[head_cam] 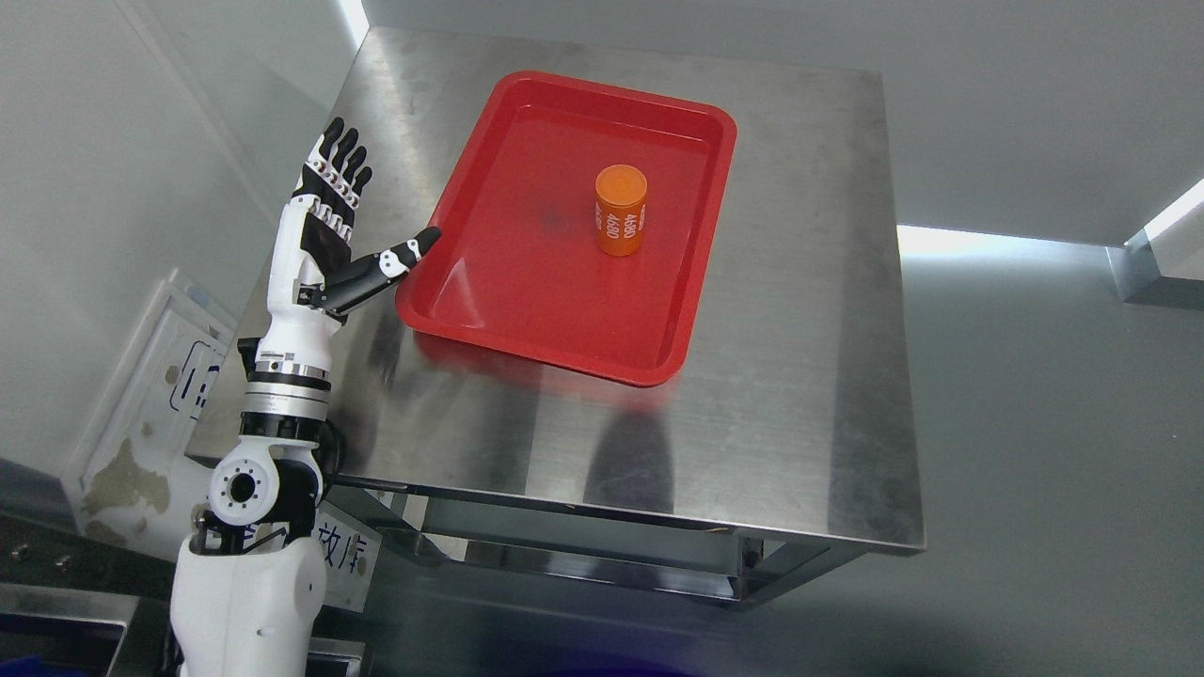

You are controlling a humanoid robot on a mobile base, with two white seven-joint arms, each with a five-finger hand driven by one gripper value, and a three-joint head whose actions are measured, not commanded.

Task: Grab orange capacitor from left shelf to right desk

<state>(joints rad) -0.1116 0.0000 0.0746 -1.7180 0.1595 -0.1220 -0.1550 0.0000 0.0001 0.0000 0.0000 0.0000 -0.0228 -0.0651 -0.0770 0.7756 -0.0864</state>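
An orange cylindrical capacitor (pixel 620 210) with white print stands upright in a red tray (pixel 489 310), right of the tray's middle. The tray lies on a stainless steel table (pixel 800 395). My left hand (pixel 353 221) is raised over the table's left edge, just left of the tray, with its fingers (pixel 340 162) stretched upward and the thumb pointing at the tray's left rim. It holds nothing and is well apart from the capacitor. The right arm is out of view.
A white panel with blue markings (pixel 179 376) leans at the lower left beside my arm. A second metal surface (pixel 1162 249) shows at the right edge. Grey floor surrounds the table.
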